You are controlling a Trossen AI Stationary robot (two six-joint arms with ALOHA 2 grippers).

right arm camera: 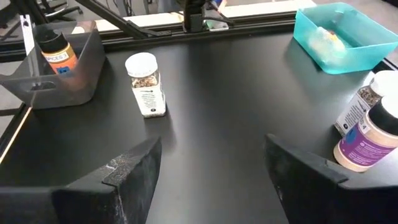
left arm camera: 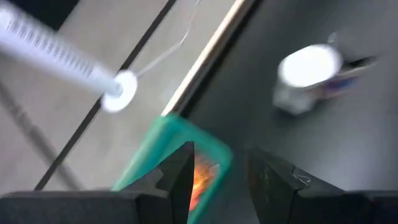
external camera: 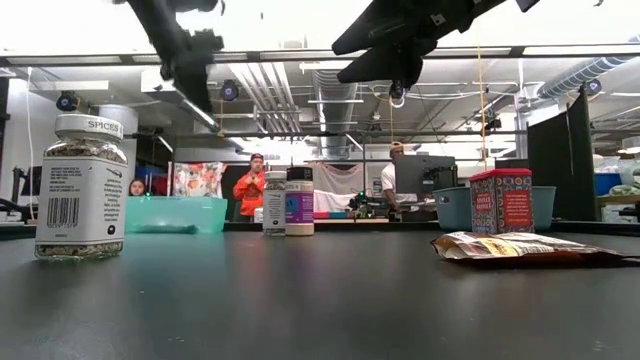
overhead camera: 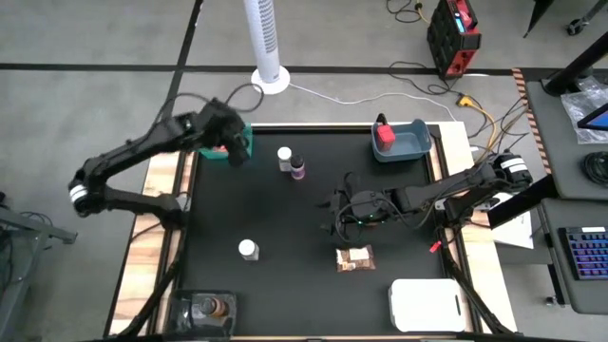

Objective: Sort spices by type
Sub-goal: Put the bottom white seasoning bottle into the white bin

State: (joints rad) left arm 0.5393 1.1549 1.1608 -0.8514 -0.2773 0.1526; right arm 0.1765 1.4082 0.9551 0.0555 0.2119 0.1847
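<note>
My left gripper (left arm camera: 219,179) is open and hovers over the teal bin (overhead camera: 236,144) at the table's far left. Something orange (left arm camera: 202,177) lies inside the bin, below the fingers. My right gripper (right arm camera: 211,168) is open and hangs above the middle of the table (overhead camera: 334,215), touching nothing. A brown flat packet (overhead camera: 356,258) lies just near of it. A white-capped and a black-capped bottle stand together at the far middle. Another bottle (overhead camera: 248,250) stands alone, nearer. A red box (overhead camera: 384,135) sits in the blue-grey bin (overhead camera: 410,142).
A clear tray (overhead camera: 195,310) at the near left corner holds an amber jar (right arm camera: 56,53). A white tray (overhead camera: 425,304) lies at the near right. The table's middle between the bottles and the packet is bare black mat. People stand in the room beyond the far edge.
</note>
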